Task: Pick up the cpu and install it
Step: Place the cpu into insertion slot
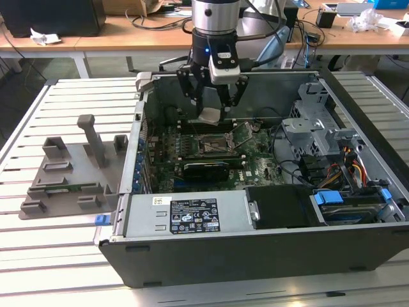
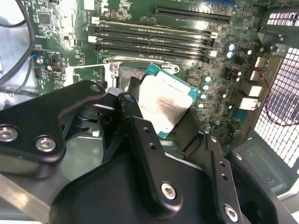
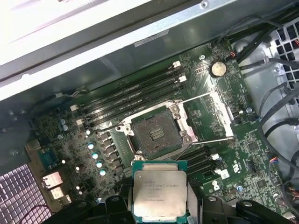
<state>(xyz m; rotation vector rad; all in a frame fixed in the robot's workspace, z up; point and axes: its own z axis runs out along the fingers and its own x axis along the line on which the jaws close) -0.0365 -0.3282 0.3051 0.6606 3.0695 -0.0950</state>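
One small square chip is in your gripper (image 1: 213, 110): the cpu (image 3: 159, 193), with a dull silver metal top carrying faint print and a thin green rim showing along its edges. In the second wrist view the cpu (image 2: 166, 105) sits right between the black fingers (image 2: 135, 112), which press on two opposite edges, so the jaws are closed down to the chip's width and grasp it and nothing else.

In the exterior view you can see the cpu (image 1: 209, 116) hanging at the fingertips inside the open computer case (image 1: 255, 249), above the motherboard (image 1: 255, 166) and clear of it, near the case's far wall. The socket (image 3: 155, 134) lies bare on the board in the first wrist view, with its metal retention frame (image 3: 210, 114) swung open beside it. The chip is near the socket but apart from it, not seated. The grey fixture plate (image 1: 67, 173) rests on the table at the exterior view's left, well apart from your gripper.
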